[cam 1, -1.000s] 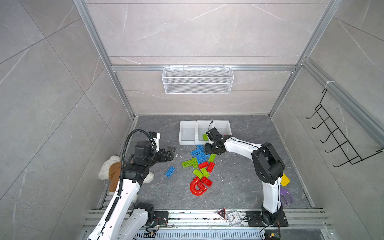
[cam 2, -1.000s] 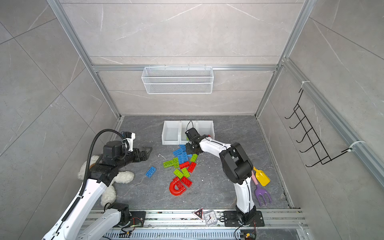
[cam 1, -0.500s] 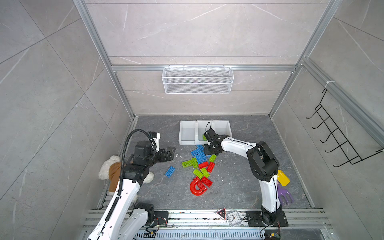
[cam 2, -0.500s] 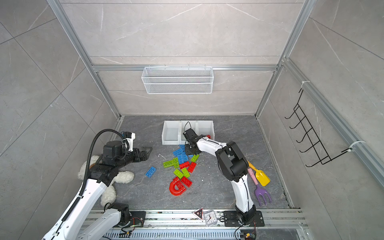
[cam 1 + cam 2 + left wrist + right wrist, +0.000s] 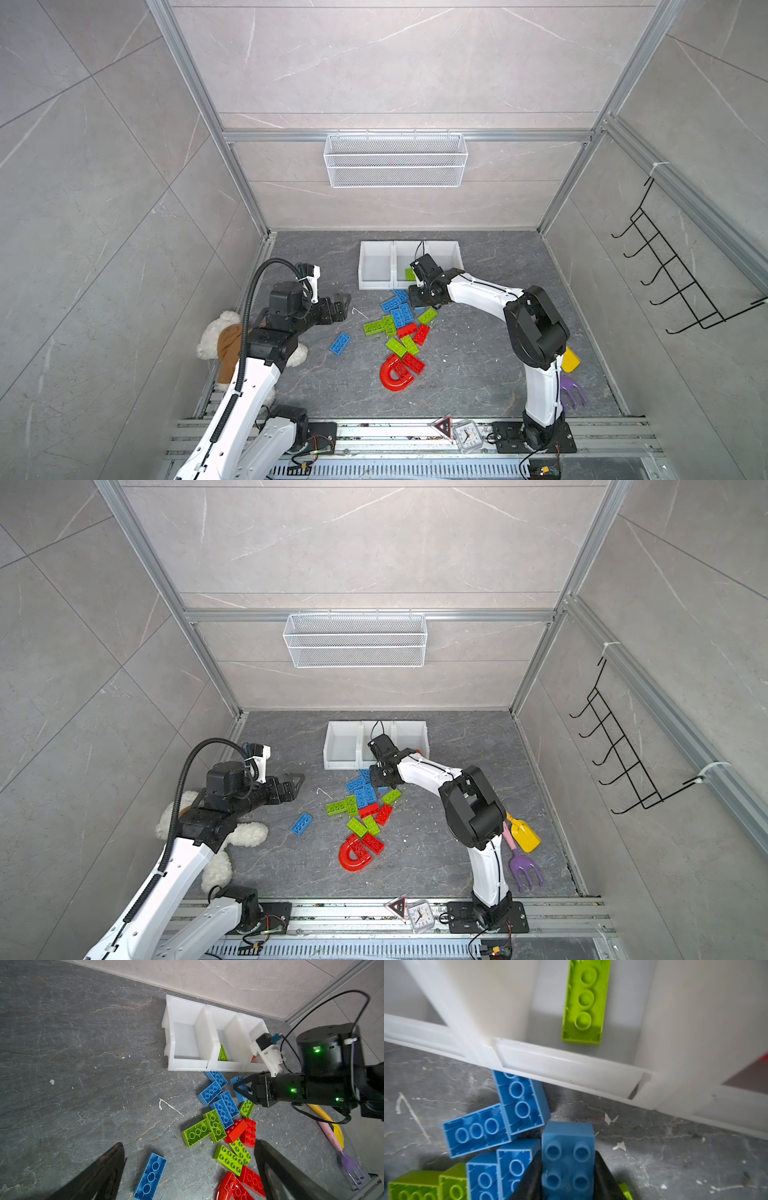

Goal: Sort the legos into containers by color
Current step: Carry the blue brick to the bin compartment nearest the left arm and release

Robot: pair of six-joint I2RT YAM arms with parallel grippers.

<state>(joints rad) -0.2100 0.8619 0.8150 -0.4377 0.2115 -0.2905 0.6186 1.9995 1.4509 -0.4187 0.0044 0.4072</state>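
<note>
Blue brick (image 5: 568, 1142), a longer eight-stud one, sits clamped between the closed fingers of my right gripper (image 5: 568, 1154), at the far edge of the pile just in front of the white bins. I judge it belongs in the empty left bin (image 5: 187, 1047), since the middle bin holds a green brick (image 5: 222, 1054). So I should lift it clear of the rim before swinging left, while my left gripper (image 5: 343, 306) hangs wide open, well to the left.
</note>
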